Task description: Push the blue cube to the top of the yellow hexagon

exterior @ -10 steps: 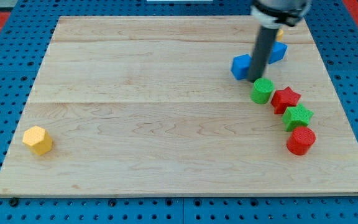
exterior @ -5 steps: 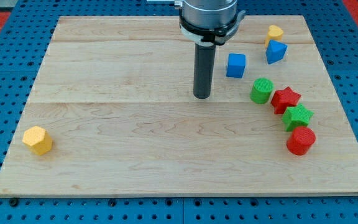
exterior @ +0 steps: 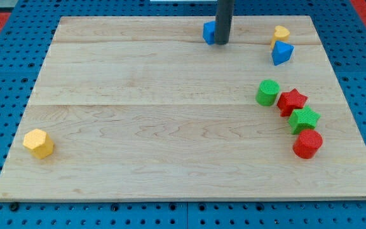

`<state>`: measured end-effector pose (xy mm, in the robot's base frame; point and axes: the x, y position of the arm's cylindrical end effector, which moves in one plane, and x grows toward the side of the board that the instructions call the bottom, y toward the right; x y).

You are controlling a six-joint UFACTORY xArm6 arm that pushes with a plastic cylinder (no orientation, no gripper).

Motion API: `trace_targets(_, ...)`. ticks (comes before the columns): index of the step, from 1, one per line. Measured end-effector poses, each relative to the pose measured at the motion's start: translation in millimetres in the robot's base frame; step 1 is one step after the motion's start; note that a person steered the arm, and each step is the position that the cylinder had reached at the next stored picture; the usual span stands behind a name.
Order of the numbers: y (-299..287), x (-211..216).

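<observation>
The blue cube (exterior: 209, 32) sits near the view's top edge of the wooden board (exterior: 138, 127), a little right of centre, partly hidden by the rod. My tip (exterior: 222, 42) rests against the cube's right side. The yellow hexagon (exterior: 38, 143) lies far away at the view's lower left, near the board's left edge.
At the view's upper right are a yellow heart-like block (exterior: 281, 32) and a blue triangular block (exterior: 282, 53). Down the right side run a green cylinder (exterior: 267, 93), red star (exterior: 291, 102), green star (exterior: 304, 119) and red cylinder (exterior: 307, 144).
The blue cube has moved from beside the green cylinder up and left to the board's top edge. My tip swung left, then up to the cube's right side.
</observation>
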<state>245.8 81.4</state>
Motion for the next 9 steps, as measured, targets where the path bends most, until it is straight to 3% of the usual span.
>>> trace_targets(1,29,-52)
trace_targets(2,23,-54)
trace_targets(3,-93,-28)
trace_targets(4,-166,58)
trace_targets(5,-168,52)
trace_targets(6,-143,-12)
trace_targets(7,-77,-14)
trace_targets(9,-113,83)
